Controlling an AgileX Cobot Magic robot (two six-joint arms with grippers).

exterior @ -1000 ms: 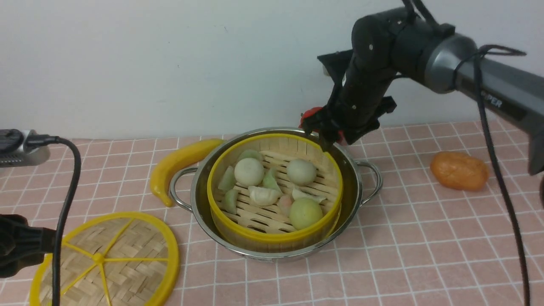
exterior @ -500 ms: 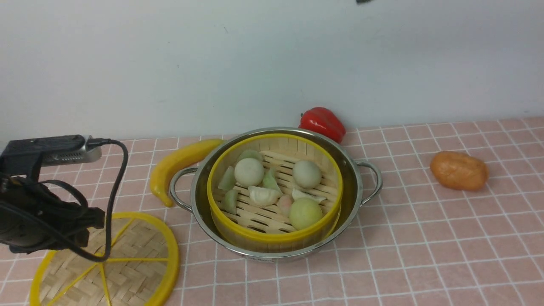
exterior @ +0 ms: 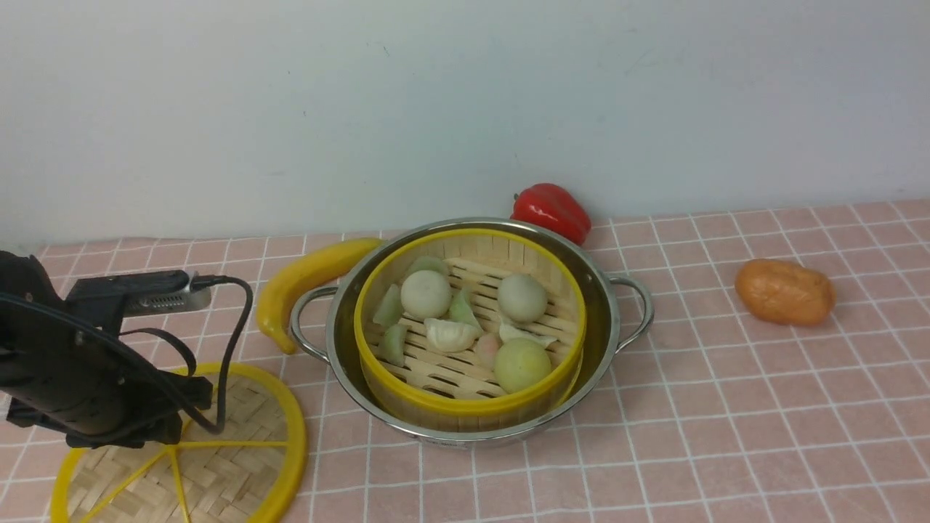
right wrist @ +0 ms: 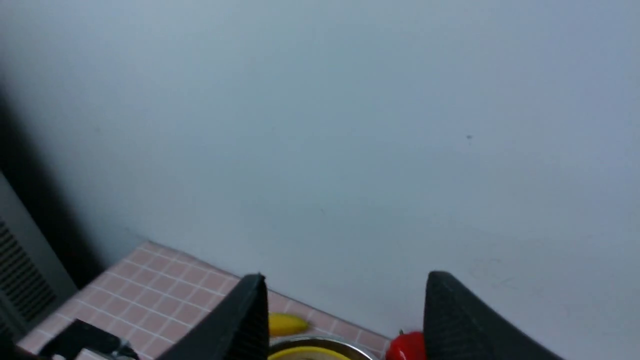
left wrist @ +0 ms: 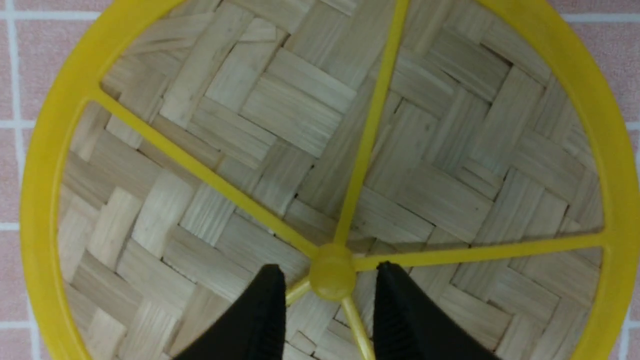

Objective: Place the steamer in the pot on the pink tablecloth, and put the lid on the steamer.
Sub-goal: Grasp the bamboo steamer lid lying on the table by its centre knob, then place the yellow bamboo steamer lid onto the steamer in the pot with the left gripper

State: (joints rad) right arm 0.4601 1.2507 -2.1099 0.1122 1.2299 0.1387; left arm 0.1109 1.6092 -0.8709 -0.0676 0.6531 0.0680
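My right end effector (right wrist: 347,280) has withdrawn, apart, empty; my left end effector (left wrist: 330,270), apart, now straddles the centre knob (left wrist: 331,272) of the flat yellow-rimmed woven-bamboo lid (left wrist: 280,105): lidding next.

No readable text, label, brand, number or sign in any view.

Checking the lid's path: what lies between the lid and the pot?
In the front view, only a narrow bare strip of pink tablecloth separates the lid from the pot; the banana lies farther back.
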